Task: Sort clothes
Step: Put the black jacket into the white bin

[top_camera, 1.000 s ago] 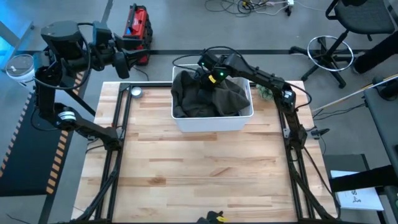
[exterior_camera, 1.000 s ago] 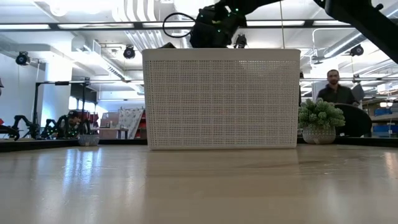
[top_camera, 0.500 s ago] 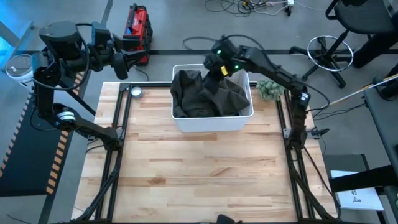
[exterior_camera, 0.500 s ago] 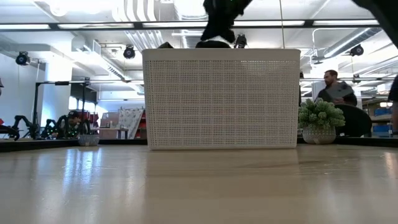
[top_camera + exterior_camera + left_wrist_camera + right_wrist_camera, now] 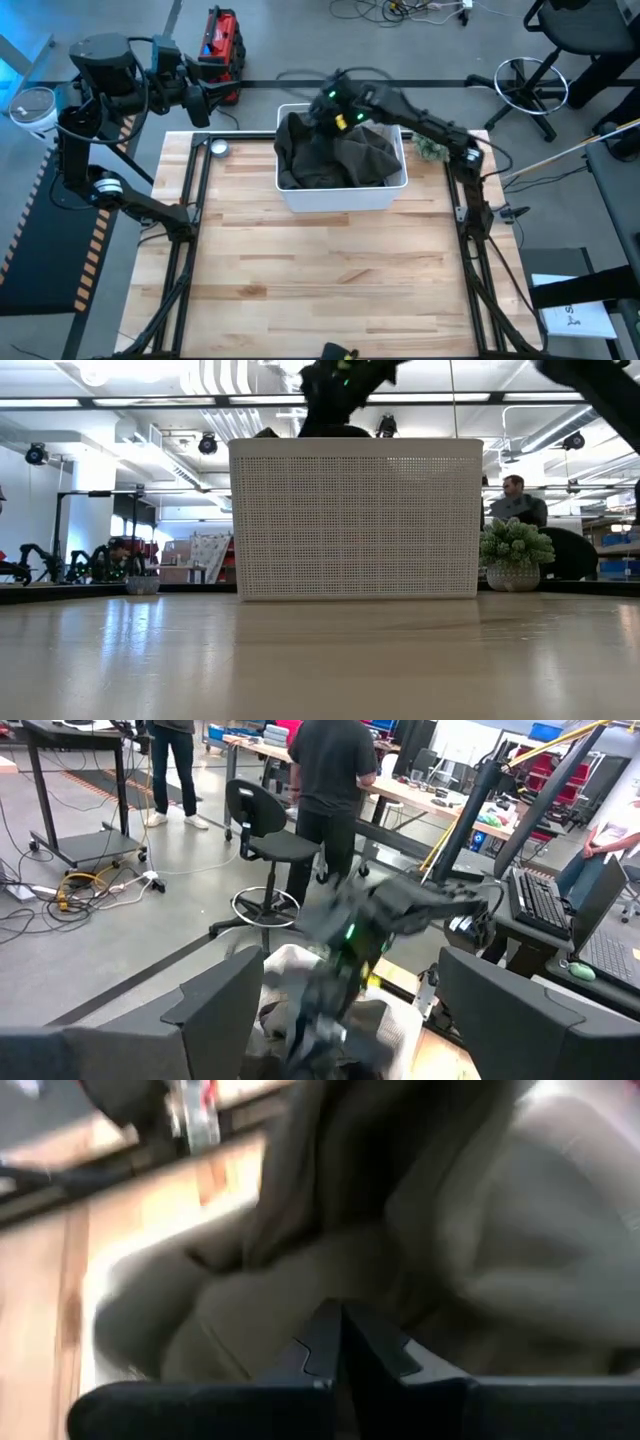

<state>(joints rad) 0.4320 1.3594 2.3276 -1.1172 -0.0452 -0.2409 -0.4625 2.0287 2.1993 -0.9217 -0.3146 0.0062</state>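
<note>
The clothes (image 5: 338,155) (a dark olive-grey heap) fill the white basket (image 5: 345,195) at the table's (image 5: 330,280) far edge. The right gripper (image 5: 325,118) hovers over the heap's far left part, fingers pressed together, gripping nothing. The left gripper (image 5: 232,87) waits off the table's far left corner, fingers spread wide, empty.

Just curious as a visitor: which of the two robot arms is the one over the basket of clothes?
The right arm: its right gripper hangs over the back of the white basket, above the olive-grey top. The left gripper waits off the table's back left corner.
</note>
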